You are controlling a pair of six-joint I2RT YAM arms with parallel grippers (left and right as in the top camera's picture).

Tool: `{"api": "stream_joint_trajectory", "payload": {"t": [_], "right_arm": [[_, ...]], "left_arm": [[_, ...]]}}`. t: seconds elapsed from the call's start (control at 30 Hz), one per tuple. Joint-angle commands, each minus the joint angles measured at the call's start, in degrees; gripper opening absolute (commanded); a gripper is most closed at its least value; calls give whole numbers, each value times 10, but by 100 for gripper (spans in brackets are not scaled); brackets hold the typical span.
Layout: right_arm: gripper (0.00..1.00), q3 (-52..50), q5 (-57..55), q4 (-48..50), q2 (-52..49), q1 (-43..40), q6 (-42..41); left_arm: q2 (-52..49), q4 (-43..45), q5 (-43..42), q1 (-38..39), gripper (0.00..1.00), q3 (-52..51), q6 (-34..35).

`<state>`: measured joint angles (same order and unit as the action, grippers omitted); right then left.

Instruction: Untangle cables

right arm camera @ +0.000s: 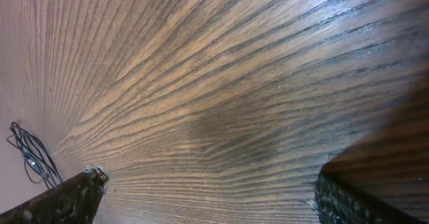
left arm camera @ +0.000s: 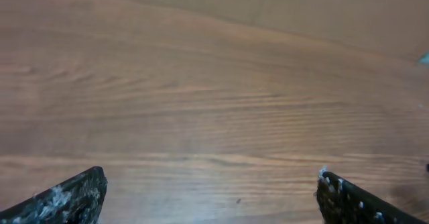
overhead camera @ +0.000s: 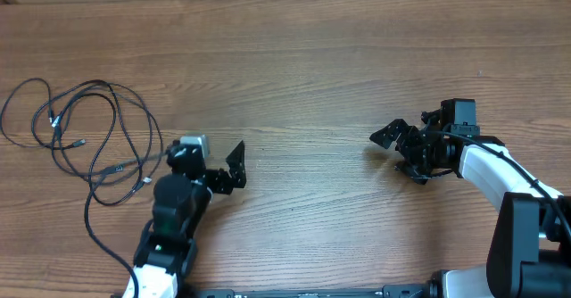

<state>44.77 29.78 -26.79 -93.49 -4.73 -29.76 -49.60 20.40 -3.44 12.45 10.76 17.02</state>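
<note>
1. The wooden table [overhead camera: 294, 66] fills my overhead view, and its grain fills both wrist views as well.
2. The right arm [overhead camera: 486, 164] reaches in from the near right corner and points toward the middle of the table. The right jaws are spread wide with nothing between them. In the right wrist view I see only bare wood between the two black fingers [right arm camera: 67, 198].
3. The left arm [overhead camera: 174, 204] rises from the near edge, left of centre. The left jaws are also wide apart and hold nothing. The left wrist view shows plain wood between the fingers [left arm camera: 67, 198].
4. The cables [overhead camera: 89, 146] lie in loose, overlapping loops near the left edge of the table, just beside the left arm and not touching either arm's jaws. One strand trails off toward the near edge alongside the arm's base. They are well apart from the right arm, and I catch them small at the left border of the right wrist view [right arm camera: 30, 158].
5. A few small silver plugs [overhead camera: 116, 168] show among the loops. I cannot tell which cable each belongs to.
</note>
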Motion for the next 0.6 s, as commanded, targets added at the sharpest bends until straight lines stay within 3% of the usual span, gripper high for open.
{"api": "stream_joint_trajectory", "payload": {"t": [0.0, 0.3, 0.57], "right_arm": [[100, -23, -53, -3, -27, 3, 10], [100, -23, -53, -2, -27, 3, 10], [100, -23, -53, -3, -27, 3, 10]], "left_arm": [[53, 11, -4, -14, 100, -44, 14], [156, 0, -6, -43, 100, -106, 24], [248, -164, -7, -97, 99, -105, 44]]}}
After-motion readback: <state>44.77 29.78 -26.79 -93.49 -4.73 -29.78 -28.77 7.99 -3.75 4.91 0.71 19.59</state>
